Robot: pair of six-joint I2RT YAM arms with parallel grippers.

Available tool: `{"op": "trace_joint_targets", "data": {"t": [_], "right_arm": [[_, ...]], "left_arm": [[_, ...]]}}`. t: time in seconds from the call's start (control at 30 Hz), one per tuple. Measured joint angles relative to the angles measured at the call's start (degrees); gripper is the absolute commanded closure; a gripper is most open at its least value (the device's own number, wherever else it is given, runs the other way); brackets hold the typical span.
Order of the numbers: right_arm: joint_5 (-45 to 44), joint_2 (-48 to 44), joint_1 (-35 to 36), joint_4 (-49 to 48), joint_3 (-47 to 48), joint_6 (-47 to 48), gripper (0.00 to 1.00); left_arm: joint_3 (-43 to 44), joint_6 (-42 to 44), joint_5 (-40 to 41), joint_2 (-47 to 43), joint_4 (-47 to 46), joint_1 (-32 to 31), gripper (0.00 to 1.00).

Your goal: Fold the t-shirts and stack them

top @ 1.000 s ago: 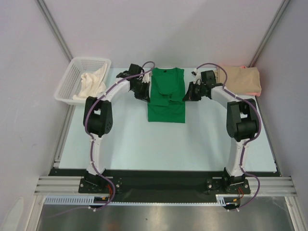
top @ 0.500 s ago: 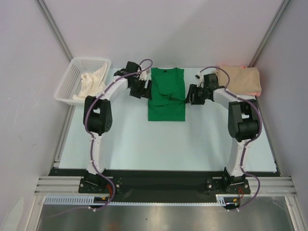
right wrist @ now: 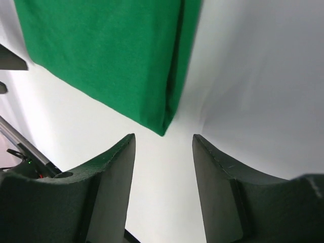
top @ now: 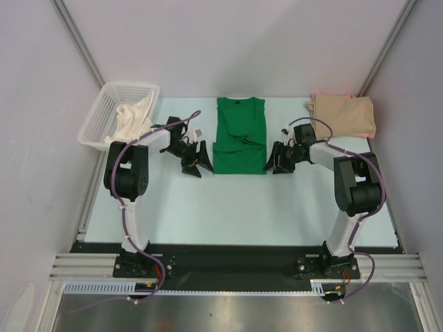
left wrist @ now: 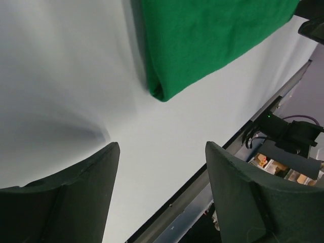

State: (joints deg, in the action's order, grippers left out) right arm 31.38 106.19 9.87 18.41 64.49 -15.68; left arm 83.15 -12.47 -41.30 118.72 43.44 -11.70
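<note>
Left pincer and right pincer, both spread wide and empty, flank the near corners of the folded green tee, which lies flat mid-desk. Far right: folded tan tee. Far left: basket holding cream cloth.

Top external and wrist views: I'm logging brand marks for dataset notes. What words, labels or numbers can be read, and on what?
None: no readable text in any view. The bright green fabric t-shirt, the folded tan fabric t-shirt and the white plastic mesh basket all show plain surfaces.
</note>
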Motion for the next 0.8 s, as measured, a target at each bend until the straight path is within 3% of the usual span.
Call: {"op": "trace_joint_targets", "data": {"t": [0.6, 0.73, 0.8], "right_arm": [[2.6, 3.9, 1.7, -4.0, 0.9, -4.2, 0.51], [2.8, 4.6, 1.9, -4.2, 1.5, -4.3, 0.55], [2.8, 5.0, 2.2, -4.5, 1.8, -4.5, 0.64]], "left_arm": [[5.4, -1.7, -1.3, 6.0, -1.3, -3.9, 0.37], [6.9, -2.1, -1.0, 7.2, -1.3, -3.9, 0.49], [7.6, -2.2, -0.9, 7.9, -1.6, -3.9, 0.57]]}}
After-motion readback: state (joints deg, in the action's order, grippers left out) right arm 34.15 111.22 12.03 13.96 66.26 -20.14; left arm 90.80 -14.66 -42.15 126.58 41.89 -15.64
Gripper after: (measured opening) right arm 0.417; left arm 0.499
